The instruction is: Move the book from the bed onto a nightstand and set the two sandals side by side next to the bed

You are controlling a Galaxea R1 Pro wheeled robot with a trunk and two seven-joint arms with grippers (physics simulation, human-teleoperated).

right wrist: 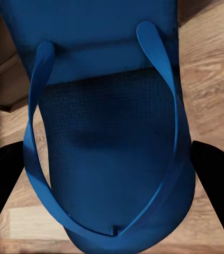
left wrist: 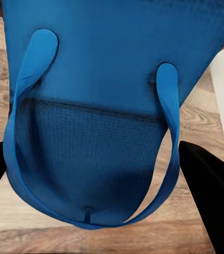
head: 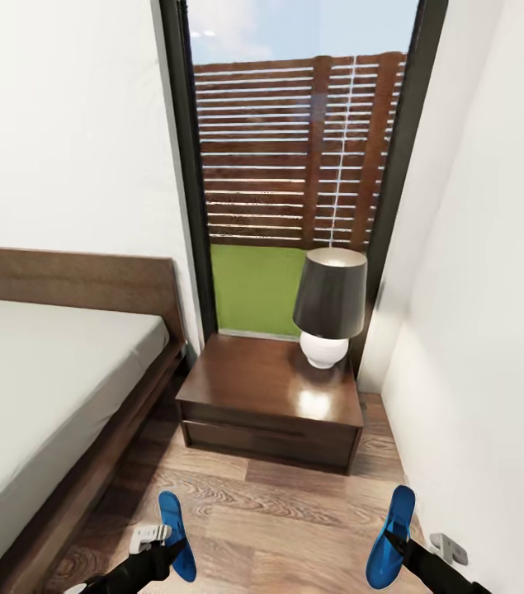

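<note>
Head view: my left claw (head: 161, 554) grips one blue sandal (head: 175, 532), held above the plank floor (head: 278, 520) just beside the bed (head: 39, 396). My right claw (head: 400, 551) grips the other sandal (head: 392, 536) near the white wall (head: 493, 330). Nightstand (head: 270, 396) with lamp (head: 329, 305) stands ahead, between the two sandals, under the window (head: 295, 165).

Left wrist view: sandal (left wrist: 106, 106) lies between my dark fingers (left wrist: 209, 185), strap side toward the camera, floor behind.

Right wrist view: second sandal (right wrist: 112, 148) likewise sits clamped between my fingers (right wrist: 217, 180), straps facing the camera.
</note>
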